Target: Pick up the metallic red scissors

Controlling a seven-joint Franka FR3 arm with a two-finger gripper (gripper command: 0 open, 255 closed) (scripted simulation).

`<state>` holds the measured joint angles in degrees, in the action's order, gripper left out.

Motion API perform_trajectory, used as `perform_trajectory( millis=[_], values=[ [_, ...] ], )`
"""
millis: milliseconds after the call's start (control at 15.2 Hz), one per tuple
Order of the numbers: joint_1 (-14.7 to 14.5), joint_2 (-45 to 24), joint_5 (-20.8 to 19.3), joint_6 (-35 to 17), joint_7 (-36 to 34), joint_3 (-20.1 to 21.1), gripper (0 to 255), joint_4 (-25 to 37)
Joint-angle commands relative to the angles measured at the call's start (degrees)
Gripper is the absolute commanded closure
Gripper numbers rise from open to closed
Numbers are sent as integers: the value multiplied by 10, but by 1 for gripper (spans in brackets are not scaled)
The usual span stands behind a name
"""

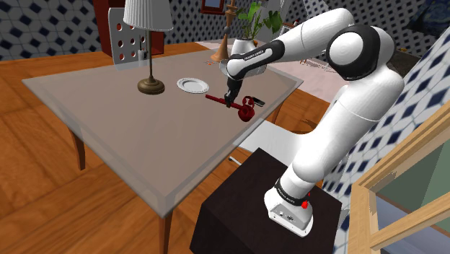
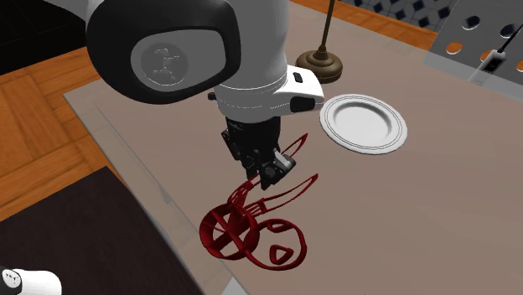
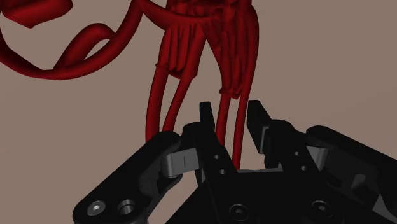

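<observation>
Find the dark red metallic scissors (image 2: 245, 226) lying flat on the grey-brown table top (image 1: 130, 137), toward the shoulder view's right end of the table. Their looped handles face the near edge and their thin blades point away.

The all-black two-finger gripper (image 3: 230, 111) points down over the blades. Its fingers (image 3: 207, 118) stand apart with red strands between them. Small gaps show on both sides, so nothing is clasped.

A round white plate (image 2: 365, 126) sits just beyond the scissors. Farther left in the shoulder view stands a table lamp with a white pleated shade (image 1: 149, 43) on a brass-coloured base.
</observation>
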<state>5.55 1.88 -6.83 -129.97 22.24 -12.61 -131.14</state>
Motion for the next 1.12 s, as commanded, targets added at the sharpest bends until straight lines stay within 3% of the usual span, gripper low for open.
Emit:
perform_trajectory(
  millis=[0,396,1056],
  values=[
    [0,0,0,0,0,0,255,0],
    [0,-1,0,-1,0,0,255,0],
    [-1,38,-3,77,1,3,255,40]
  ],
)
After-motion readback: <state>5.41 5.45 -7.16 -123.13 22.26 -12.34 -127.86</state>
